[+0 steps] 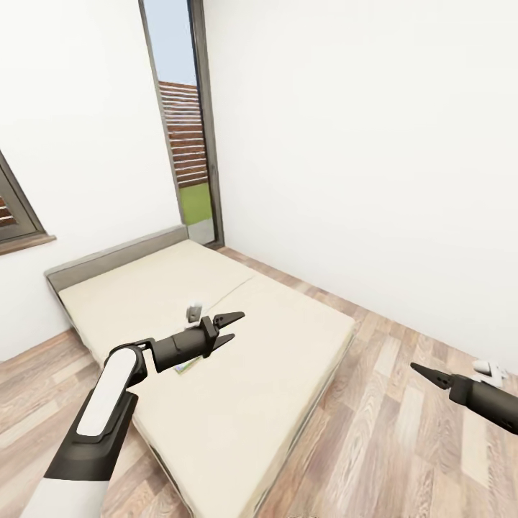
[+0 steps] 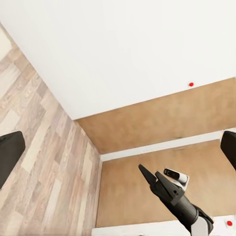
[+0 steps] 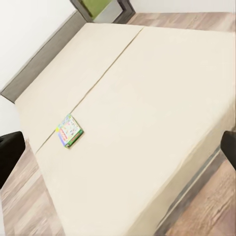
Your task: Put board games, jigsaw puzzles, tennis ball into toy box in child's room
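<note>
A flat colourful board game (image 3: 70, 131) with a green edge lies on the cream bed (image 3: 147, 108), near the seam between its two mattress halves. In the head view a corner of this board game (image 1: 188, 367) peeks out under my left arm. My left gripper (image 1: 229, 327) hovers open over the middle of the bed (image 1: 288, 345), holding nothing. Out over the wood floor beside the bed my right gripper (image 1: 421, 370) is open and empty. The right gripper (image 2: 149, 174) also appears in the left wrist view. The table and toy box are out of view.
A grey headboard (image 1: 115, 253) runs along the bed's far side under a white wall. A tall narrow glass door (image 1: 188, 122) stands in the corner, and a window frame (image 1: 18, 216) sits at the left. Wood-plank floor (image 1: 403, 446) lies open to the right.
</note>
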You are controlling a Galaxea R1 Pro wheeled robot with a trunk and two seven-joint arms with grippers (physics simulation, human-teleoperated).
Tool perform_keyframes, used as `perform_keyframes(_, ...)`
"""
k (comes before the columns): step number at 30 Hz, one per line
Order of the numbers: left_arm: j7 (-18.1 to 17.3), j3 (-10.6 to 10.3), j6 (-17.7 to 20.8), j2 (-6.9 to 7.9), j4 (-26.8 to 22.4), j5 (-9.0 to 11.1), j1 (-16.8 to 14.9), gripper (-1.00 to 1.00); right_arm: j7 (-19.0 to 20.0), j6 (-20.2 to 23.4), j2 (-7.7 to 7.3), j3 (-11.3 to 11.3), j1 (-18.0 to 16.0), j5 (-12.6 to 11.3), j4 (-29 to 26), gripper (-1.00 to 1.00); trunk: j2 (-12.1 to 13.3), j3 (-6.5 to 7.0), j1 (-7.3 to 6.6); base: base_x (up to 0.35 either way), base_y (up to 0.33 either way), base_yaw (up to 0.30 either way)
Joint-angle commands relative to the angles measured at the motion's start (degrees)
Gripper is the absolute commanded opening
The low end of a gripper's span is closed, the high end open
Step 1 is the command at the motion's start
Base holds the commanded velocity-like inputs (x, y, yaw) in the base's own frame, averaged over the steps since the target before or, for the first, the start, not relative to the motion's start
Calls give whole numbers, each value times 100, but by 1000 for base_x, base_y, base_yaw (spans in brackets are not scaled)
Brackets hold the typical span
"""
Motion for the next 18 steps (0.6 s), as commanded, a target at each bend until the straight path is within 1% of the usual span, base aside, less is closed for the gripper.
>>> perform_keyframes(1,53,-3,9,4,-6,56,-4,100,24,25,0,-4,-8,7,0,100,-12,-12,3,0,0,-265)
perform_keyframes(4,55,-3,9,6,-6,56,-4,100,24,25,0,-4,-8,6,0,100,-12,-12,3,0,0,-209)
perform_keyframes(8,56,-3,8,8,-6,56,-2,100,24,24,0,-4,-8,4,0,100,-12,-12,3,0,0,-127)
perform_keyframes(18,50,-3,9,5,-6,64,-3,100,24,23,1,-4,-9,3,0,100,-12,-12,3,0,3,-49)
